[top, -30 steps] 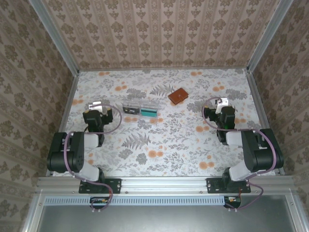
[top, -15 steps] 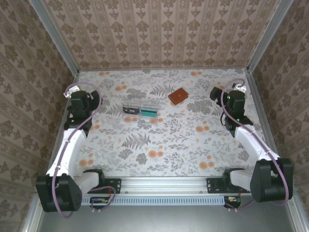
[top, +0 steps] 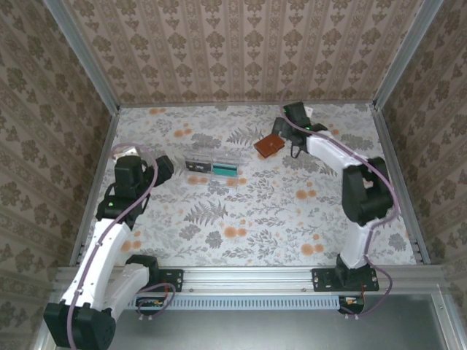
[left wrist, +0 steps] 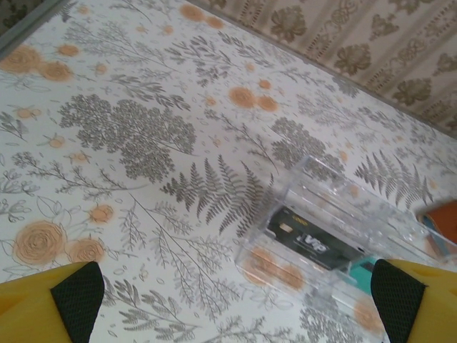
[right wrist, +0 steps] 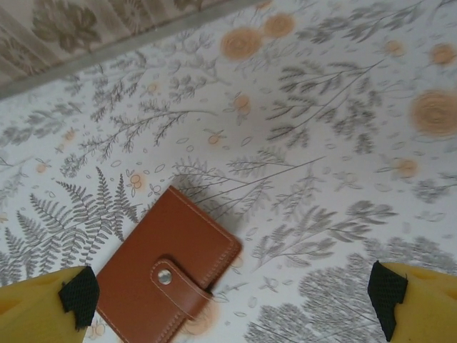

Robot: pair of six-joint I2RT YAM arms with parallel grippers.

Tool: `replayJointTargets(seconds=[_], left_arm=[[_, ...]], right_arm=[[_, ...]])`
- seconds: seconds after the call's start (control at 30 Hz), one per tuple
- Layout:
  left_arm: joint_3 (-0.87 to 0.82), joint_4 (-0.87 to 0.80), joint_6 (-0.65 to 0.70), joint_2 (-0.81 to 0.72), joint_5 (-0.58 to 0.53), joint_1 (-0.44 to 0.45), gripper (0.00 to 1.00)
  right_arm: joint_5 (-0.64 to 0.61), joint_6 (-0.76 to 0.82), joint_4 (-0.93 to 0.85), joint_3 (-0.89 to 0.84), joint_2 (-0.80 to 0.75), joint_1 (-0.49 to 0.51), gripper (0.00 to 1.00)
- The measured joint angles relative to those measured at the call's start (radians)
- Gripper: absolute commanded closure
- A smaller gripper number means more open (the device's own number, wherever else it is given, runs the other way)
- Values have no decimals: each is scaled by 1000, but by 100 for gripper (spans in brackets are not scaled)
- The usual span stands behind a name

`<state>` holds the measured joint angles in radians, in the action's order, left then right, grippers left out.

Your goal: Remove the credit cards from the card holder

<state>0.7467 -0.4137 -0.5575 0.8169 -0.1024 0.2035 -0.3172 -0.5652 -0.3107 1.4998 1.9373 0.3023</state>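
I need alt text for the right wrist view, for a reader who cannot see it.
A closed brown card holder, its snap strap fastened, lies on the floral table at lower left, close to the open right gripper. The gripper's yellow fingers with black pads sit in the two bottom corners.

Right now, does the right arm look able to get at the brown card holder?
Probably yes: the right gripper hangs open above the closed card holder, with nothing between them on the table.
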Motion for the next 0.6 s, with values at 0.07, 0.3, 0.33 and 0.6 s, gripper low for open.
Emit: replayJointTargets(seconds=[0.07,0.3,0.33,0.6], left_arm=[[0,-24,0,-23,11,14,0],[0,-64,0,-116,49,31,0],[0,-72,0,-122,54,33,0],[0,-99,0,-126,74,39,0]], right_arm=[[-18,-17,-50,89,84,18,0],[-54,-53,-209,388,354,43,0],[-58,-57,-230,427,389,46,0],[-65,-58,-328,595,536,79,17]])
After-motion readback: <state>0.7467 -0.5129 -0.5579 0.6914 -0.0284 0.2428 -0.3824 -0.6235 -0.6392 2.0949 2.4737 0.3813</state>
